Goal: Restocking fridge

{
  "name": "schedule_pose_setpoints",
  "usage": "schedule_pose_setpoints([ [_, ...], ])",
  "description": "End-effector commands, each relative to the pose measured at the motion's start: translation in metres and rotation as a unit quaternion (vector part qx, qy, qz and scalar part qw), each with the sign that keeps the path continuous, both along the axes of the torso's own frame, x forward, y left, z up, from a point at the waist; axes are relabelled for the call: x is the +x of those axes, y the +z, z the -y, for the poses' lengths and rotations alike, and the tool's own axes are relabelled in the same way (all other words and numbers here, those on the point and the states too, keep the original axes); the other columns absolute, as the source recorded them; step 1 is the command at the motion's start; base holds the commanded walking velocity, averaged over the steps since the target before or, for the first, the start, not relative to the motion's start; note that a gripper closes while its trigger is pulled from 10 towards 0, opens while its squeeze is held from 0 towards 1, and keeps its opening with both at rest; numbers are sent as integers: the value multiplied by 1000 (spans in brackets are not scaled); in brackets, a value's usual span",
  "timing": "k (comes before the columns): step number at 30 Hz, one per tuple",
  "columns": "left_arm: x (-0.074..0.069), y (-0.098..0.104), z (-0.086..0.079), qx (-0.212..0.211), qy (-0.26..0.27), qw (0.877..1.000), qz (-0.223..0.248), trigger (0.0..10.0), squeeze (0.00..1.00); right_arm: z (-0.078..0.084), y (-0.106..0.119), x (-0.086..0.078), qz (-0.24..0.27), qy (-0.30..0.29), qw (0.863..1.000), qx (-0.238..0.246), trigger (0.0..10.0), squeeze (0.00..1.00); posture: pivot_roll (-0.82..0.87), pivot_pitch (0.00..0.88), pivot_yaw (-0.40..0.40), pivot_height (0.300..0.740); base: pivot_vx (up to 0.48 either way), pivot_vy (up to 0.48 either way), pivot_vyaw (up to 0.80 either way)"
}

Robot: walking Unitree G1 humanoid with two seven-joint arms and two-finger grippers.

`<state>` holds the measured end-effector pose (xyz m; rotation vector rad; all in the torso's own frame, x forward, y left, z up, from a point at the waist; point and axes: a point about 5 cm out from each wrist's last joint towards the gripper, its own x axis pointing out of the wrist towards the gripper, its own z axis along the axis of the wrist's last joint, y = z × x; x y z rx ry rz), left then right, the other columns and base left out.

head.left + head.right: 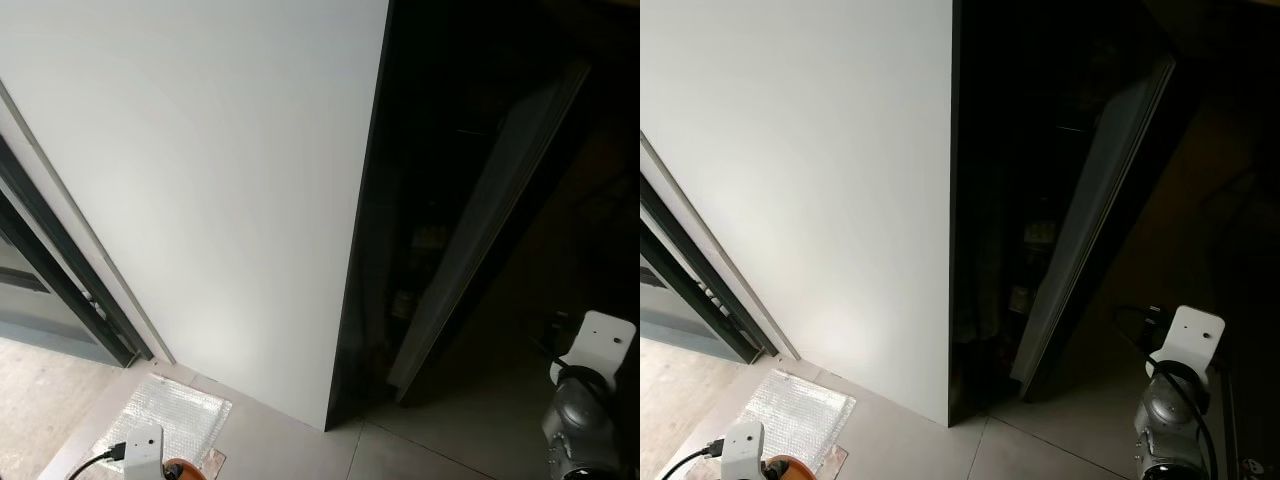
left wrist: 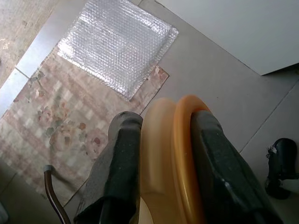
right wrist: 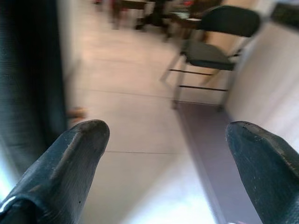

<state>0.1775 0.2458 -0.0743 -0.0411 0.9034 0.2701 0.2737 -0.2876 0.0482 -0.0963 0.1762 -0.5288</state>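
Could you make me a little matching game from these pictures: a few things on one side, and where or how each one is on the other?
Things:
1. left gripper
2. right gripper
3. bubble wrap
4. chair

States:
A. lying flat on the floor, partly over a flowered mat
B. fingers spread wide, nothing between them
C. standing on the tiled floor, dark seat and back
D. clamped on an orange object

Pairs: 1-D, 2-B, 3-A, 4-C

A smooth orange rounded item (image 2: 175, 158) is sitting clamped between the left end effector (image 2: 168, 154)'s two black fingers, above the tiled floor. The fridge (image 1: 200, 200) is standing white-sided, its dark door (image 1: 480, 230) hanging ajar.
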Motion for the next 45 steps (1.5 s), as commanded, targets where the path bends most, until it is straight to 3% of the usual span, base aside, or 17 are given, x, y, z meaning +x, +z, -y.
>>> schedule_pose_setpoints([
  [1, -6, -2, -4, 2, -2, 1000, -14, 10000, 0, -10, 0, 9, 0, 29, 999, 25, 10000, 0, -199, 26, 25, 740, 0, 0, 0],
  [6, -7, -1, -7, 4, -1, 1000, -13, 10000, 0, -25, 7, 24, 5, 75, 997, 31, 10000, 0, -192, 24, 24, 740, 0, 0, 0],
  [9, -7, -1, -7, 5, -1, 1000, -13, 10000, 0, -23, 15, 31, 15, 70, 997, 27, 10000, 0, -191, 23, 25, 740, 0, 0, 0],
  [21, -3, -2, -1, 6, -5, 1000, -13, 10000, 0, 3, 49, 50, 48, 34, 998, -3, 10000, 0, -188, 21, 26, 740, 0, 0, 0],
  [32, -8, -3, -3, 8, -6, 1000, -18, 10000, 0, 11, 61, 57, 49, 48, 997, -21, 10000, 0, -191, 24, 31, 740, 0, 0, 0],
  [45, -10, -1, -13, 15, -5, 1000, -16, 10000, 0, 57, 89, 48, 57, -2, 996, -74, 10000, 0, -193, 24, 37, 740, 0, 0, 0],
])
